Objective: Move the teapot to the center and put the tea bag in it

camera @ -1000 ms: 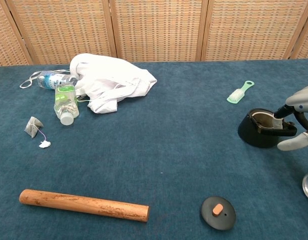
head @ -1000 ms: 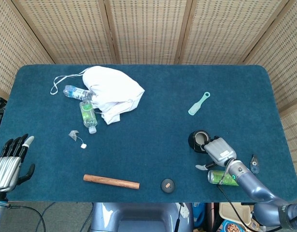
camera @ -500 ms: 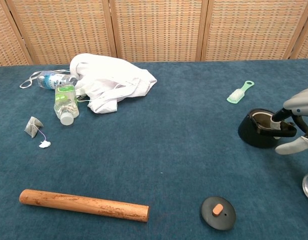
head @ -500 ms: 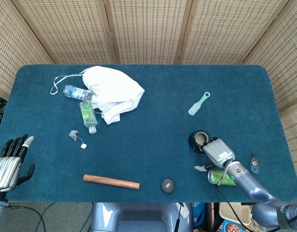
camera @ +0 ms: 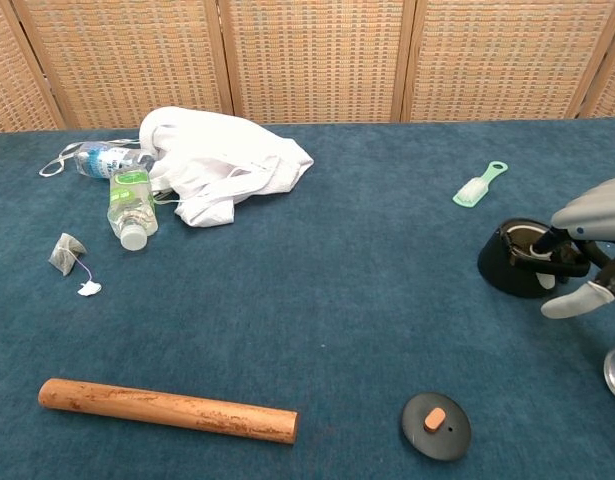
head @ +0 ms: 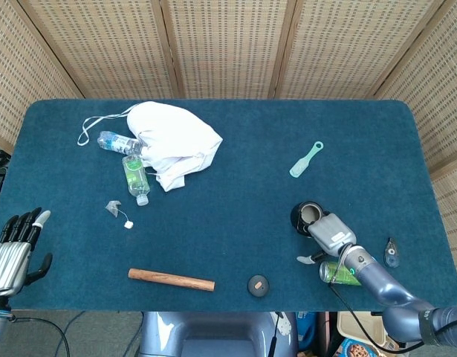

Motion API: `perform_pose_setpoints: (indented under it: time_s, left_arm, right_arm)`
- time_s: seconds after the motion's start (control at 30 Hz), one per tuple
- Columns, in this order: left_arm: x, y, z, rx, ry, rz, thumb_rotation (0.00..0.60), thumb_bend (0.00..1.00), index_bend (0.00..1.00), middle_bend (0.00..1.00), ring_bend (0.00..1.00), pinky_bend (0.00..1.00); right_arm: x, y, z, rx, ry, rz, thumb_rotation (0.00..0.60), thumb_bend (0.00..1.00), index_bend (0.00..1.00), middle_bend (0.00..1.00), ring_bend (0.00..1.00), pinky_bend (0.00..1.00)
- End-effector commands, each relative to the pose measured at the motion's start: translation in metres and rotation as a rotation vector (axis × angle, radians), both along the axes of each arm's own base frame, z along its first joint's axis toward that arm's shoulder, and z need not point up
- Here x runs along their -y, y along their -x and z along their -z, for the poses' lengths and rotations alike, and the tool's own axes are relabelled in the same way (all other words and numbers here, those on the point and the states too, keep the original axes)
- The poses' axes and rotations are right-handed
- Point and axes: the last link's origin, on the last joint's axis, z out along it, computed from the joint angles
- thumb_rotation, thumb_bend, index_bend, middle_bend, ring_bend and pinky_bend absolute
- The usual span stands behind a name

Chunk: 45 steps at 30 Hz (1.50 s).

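The right hand is hooking dark fingers under the handle of the open black round teapot sitting well right of centre, and so shallow a hold is risking tipping it during dragging.

A crumpled white cloth is lying at the back left of the blue desk, with two plastic bottles sitting just beside it. A wooden rod is lying near the front edge. A pale green brush is resting toward the right. A green can is lying on its side at the front right, with a small dark clip near it.
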Motion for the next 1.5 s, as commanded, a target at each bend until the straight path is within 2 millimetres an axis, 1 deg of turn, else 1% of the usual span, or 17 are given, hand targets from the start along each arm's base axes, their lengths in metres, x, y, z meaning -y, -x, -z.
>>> perform_pose_setpoints:
  time_s: [0.03, 0.17, 0.4, 0.7, 0.77, 0.93, 1.2, 1.5]
  left_arm:
    - [0.000, 0.000, 0.000, 0.001, 0.002, 0.001, 0.600, 0.46, 0.04, 0.00, 0.04, 0.00]
    - [-0.001, 0.000, 0.001, 0.001, 0.001, 0.001, 0.600, 0.46, 0.04, 0.00, 0.04, 0.00]
    - [0.000, 0.000, 0.001, 0.004, 0.001, -0.002, 0.600, 0.46, 0.04, 0.00, 0.04, 0.00]
    - [0.001, 0.000, 0.000, 0.008, -0.002, -0.001, 0.600, 0.46, 0.04, 0.00, 0.04, 0.00]
    - [0.001, 0.000, 0.000, 0.010, -0.001, 0.000, 0.600, 0.46, 0.04, 0.00, 0.04, 0.00]
    - [0.001, 0.000, 0.000, 0.013, 0.001, -0.004, 0.600, 0.46, 0.04, 0.00, 0.04, 0.00]
    - [0.002, 0.001, 0.000, 0.016, 0.000, -0.006, 0.600, 0.46, 0.04, 0.00, 0.04, 0.00]
    - [0.002, 0.001, -0.001, 0.017, -0.003, -0.004, 0.600, 0.46, 0.04, 0.00, 0.04, 0.00]
  right_arm:
    - [0.001, 0.000, -0.001, -0.004, 0.004, -0.002, 0.121, 0.28, 0.50, 0.52, 0.52, 0.26]
    - [0.003, 0.000, -0.003, -0.004, 0.013, -0.003, 0.130, 0.28, 0.55, 0.57, 0.54, 0.26]
    - [0.007, -0.002, -0.009, 0.003, 0.035, -0.014, 0.151, 0.28, 0.63, 0.64, 0.57, 0.27]
    - [0.014, -0.011, -0.020, 0.040, 0.082, -0.065, 0.177, 0.28, 0.72, 0.71, 0.62, 0.29]
    - [0.016, -0.016, -0.025, 0.060, 0.096, -0.088, 0.179, 0.28, 0.74, 0.73, 0.63, 0.29]
    - [0.018, -0.023, -0.029, 0.084, 0.102, -0.123, 0.173, 0.29, 0.78, 0.77, 0.66, 0.30]
    - [0.022, -0.037, -0.034, 0.118, 0.088, -0.161, 0.176, 0.30, 0.80, 0.78, 0.67, 0.30]
    - [0.027, -0.070, -0.035, 0.158, 0.051, -0.242, 0.179, 0.30, 0.80, 0.78, 0.67, 0.30]
